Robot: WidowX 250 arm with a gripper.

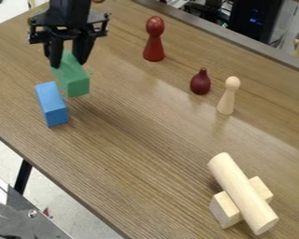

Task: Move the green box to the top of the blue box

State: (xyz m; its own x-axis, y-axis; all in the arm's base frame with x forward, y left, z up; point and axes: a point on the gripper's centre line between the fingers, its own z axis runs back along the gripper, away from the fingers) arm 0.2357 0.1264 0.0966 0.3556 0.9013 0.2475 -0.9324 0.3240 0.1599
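Note:
At the upper left, the black gripper [69,62] points down with its two fingers closed on the sides of the green box [74,80], near its far end. The near end of the green box sticks out toward the camera. Just left of it and a little nearer the camera, the blue box [51,103] lies lengthwise on the wooden table. A narrow gap shows between the two boxes. The green box hangs above the table.
A red pawn-shaped piece [154,39], a dark red bulb-shaped piece [201,82] and a pale wooden peg [228,95] stand to the right. At the lower right, a wooden cylinder [242,192] rests across a wooden block [225,210]. The table's edge [58,181] runs diagonally at lower left.

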